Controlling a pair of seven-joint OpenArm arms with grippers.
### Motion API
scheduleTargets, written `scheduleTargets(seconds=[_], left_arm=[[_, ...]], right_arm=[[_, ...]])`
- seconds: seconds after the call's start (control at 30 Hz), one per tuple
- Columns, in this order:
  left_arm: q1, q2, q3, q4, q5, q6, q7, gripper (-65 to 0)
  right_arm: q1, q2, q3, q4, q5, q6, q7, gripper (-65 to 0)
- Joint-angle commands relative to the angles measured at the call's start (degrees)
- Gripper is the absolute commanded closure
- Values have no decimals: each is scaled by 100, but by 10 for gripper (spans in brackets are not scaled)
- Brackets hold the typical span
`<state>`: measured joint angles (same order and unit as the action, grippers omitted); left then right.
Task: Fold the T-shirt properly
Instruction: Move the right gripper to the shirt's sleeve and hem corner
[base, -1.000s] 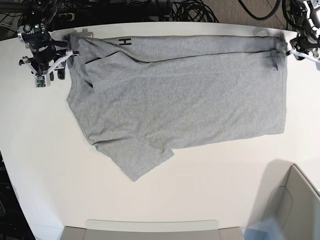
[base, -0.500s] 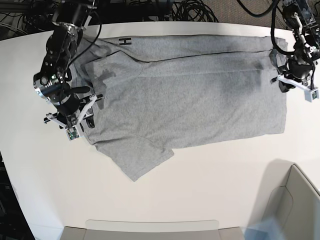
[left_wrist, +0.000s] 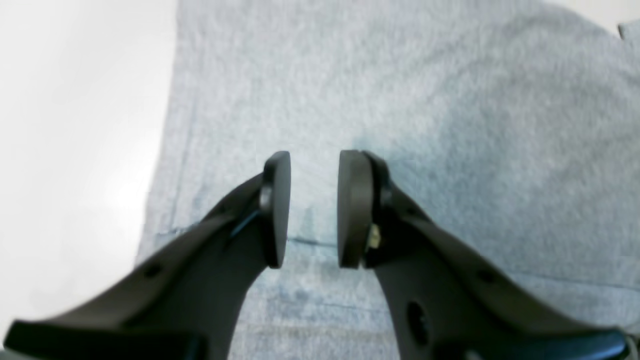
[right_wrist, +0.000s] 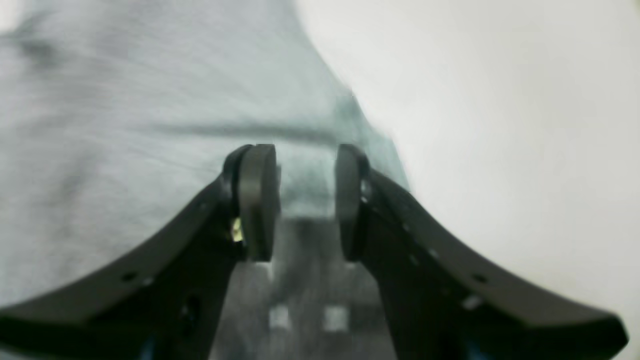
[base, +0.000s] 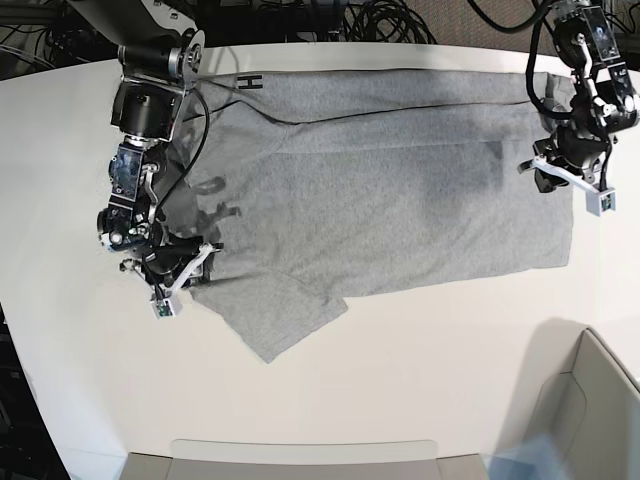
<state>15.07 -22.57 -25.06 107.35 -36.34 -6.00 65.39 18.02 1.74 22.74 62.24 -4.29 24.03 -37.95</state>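
- Our right gripper (base: 178, 268) hovered at the T-shirt's (base: 380, 190) near-left shoulder, just above where the lower sleeve (base: 270, 315) sticks out. Its jaws stood apart with nothing between them, probably because that corner is the next one we need for a fold.
- The T-shirt lay spread across the white table (base: 400, 380), its far edge already turned over, so a black "H" (base: 250, 83) showed.
- Our left gripper (base: 562, 176) hung over the T-shirt's right hem edge, pads (left_wrist: 356, 207) parted and empty above the stitched hem, apparently mirroring the other arm.
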Motion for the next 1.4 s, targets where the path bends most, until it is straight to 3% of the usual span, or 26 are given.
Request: scheduleTargets(seconds=[0.0, 0.2, 0.4, 0.57, 0.93, 1.07, 1.27, 1.37], left_arm=[[-43, -86, -30, 83, -28, -2, -90, -174], [-43, -86, -30, 83, -28, -2, -90, -174], [-43, -86, -30, 74, -28, -2, -90, -174], [-87, -86, -30, 65, -28, -2, -90, -174], [-158, -86, -30, 65, -37, -2, -81, -174], [-158, -86, -30, 65, -37, -2, -81, -174], [-158, -86, -22, 65, -45, -2, -73, -174], [-158, -86, -22, 65, -45, -2, -73, -174]], right_arm=[[128, 86, -10, -22, 100, -87, 178, -210], [-321, 138, 16, 22, 109, -201, 11, -210], [-1174, 77, -10, 1376, 153, -183, -956, -210], [-1754, -81, -10, 2484, 153, -175, -1405, -210], [-1552, -196, -28, 3882, 161, -166, -1405, -211], [-1042, -55, -239, 3680, 117, -166, -1431, -222], [-83, 428, -951, 2194, 161, -166, -1378, -320], [426, 446, -951, 1200, 161, -166, -816, -320]])
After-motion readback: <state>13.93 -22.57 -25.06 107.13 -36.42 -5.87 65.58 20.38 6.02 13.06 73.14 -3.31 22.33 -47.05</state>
